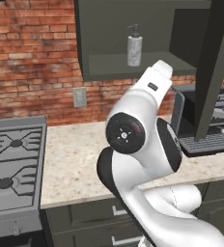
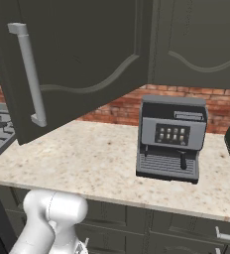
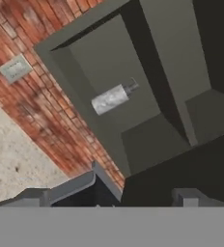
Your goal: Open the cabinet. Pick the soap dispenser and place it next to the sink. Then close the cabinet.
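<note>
The cabinet [image 1: 133,67] stands open, and its door [image 2: 82,59] with the long silver bar handle [image 2: 30,74] swings out over the counter. Inside, the soap dispenser [image 1: 134,47] stands upright on the lower shelf, a speckled grey bottle with a dark pump. In the hand view the soap dispenser [image 3: 112,98] lies near the middle, still some way off. My gripper [image 3: 110,198] faces into the cabinet from in front. Its fingertips [image 3: 34,197] are wide apart, open, with nothing between them. The sink is out of view.
A grey coffee machine [image 2: 171,139] sits on the speckled counter [image 1: 75,159] under the cabinet's right side, just below my hand. A stove [image 1: 12,164] is at the left and a wall outlet [image 1: 79,97] on the brick. The open door's edge [image 1: 215,62] hangs at my arm's right.
</note>
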Motion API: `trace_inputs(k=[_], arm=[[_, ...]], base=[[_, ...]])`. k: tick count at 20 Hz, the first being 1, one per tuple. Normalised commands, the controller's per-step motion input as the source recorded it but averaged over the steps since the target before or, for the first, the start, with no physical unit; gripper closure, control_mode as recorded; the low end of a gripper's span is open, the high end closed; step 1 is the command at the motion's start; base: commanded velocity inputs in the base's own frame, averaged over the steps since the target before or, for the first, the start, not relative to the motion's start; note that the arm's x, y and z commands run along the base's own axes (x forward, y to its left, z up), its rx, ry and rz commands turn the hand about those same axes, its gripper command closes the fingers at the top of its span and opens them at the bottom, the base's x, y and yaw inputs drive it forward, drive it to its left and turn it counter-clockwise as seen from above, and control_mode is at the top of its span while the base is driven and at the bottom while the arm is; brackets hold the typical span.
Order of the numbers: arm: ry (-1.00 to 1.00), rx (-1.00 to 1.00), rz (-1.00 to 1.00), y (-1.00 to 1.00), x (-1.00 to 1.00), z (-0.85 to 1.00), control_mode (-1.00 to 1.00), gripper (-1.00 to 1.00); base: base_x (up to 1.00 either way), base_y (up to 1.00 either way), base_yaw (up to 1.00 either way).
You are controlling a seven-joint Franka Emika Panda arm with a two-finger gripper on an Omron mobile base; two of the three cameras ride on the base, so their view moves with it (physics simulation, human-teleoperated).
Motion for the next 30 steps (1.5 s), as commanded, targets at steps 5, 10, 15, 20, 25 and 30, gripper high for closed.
trace_inputs(k=[5, 10, 15, 20, 25, 30], arm=[[0.11, -0.08, -0.31, -0.36, -0.04, 0.22, -1.0, -1.0], [0.17, -0.05, -0.34, -0.08, 0.0, 0.05, -1.0, -1.0], [0.16, -0.03, -0.41, 0.0, 0.16, 0.0, -1.0, -1.0], [0.04, -0.05, -0.37, 0.0, 0.4, -0.02, -1.0, -1.0], [-0.01, -0.01, -0.18, -0.03, 0.16, 0.0, -1.0, -1.0], [-0.11, 0.0, -0.02, -0.47, -0.02, -0.02, -1.0, -1.0]], base=[[0.0, 0.0, 0.0], [0.0, 0.0, 0.0], [0.0, 0.0, 0.0], [0.0, 0.0, 0.0], [0.0, 0.0, 0.0], [0.0, 0.0, 0.0]])
